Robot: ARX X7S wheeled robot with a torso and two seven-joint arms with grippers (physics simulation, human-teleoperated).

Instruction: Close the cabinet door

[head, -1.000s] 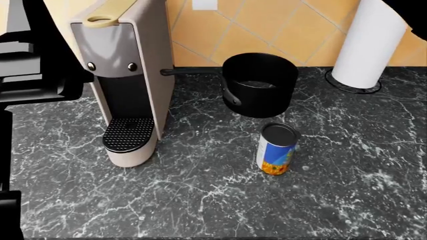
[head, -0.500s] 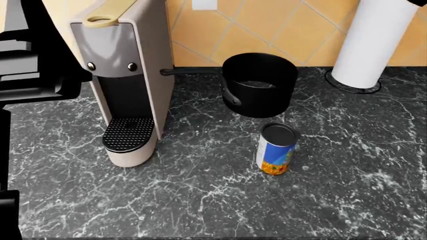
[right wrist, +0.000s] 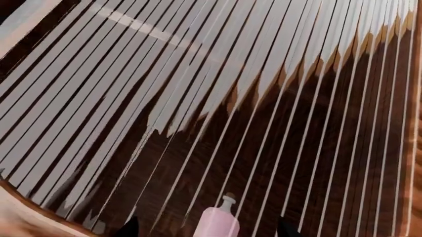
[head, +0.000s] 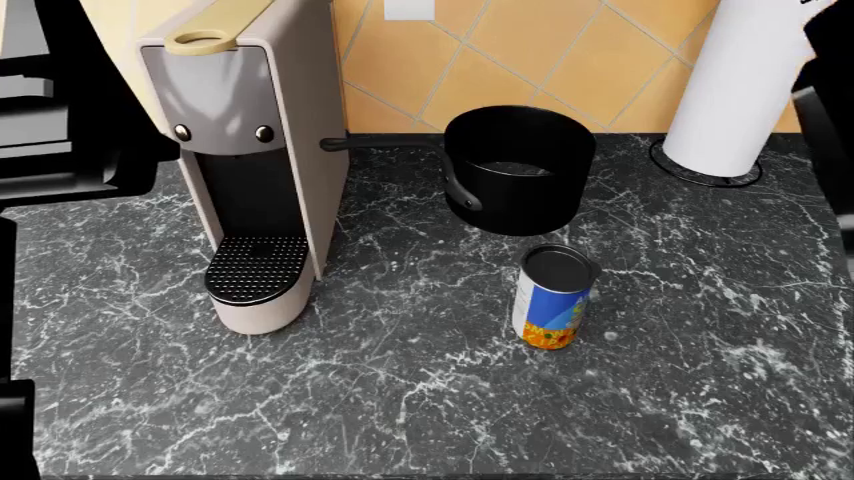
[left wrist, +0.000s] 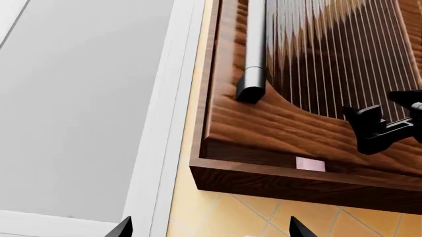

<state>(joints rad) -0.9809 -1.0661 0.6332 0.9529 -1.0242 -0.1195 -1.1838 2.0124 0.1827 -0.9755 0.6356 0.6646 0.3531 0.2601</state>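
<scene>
Left wrist view: cabinet door [left wrist: 310,123], dark wood with a ribbed panel, a grey bar handle [left wrist: 254,54] along its frame. Door hangs above the orange tiled wall [left wrist: 264,219]; white frame [left wrist: 168,123] beside it. Right gripper [left wrist: 386,126] shows as a black claw touching or just off the ribbed panel, near the door's lower edge; fingers apart.

Left gripper [left wrist: 207,229]: only two black fingertips [left wrist: 122,228] show, spread wide, nothing between them, below the door.

Right wrist view: filled by the ribbed panel at close range. A pink bottle shape [right wrist: 219,219] shows against it; whether behind the panel or reflected, cannot tell.

Head view: door out of sight. Marble counter [head: 400,400] carries a coffee machine [head: 254,160], a black pot [head: 521,170] beside it, a can [head: 554,297] in front of the pot, a paper towel roll [head: 741,85] beyond the pot.
</scene>
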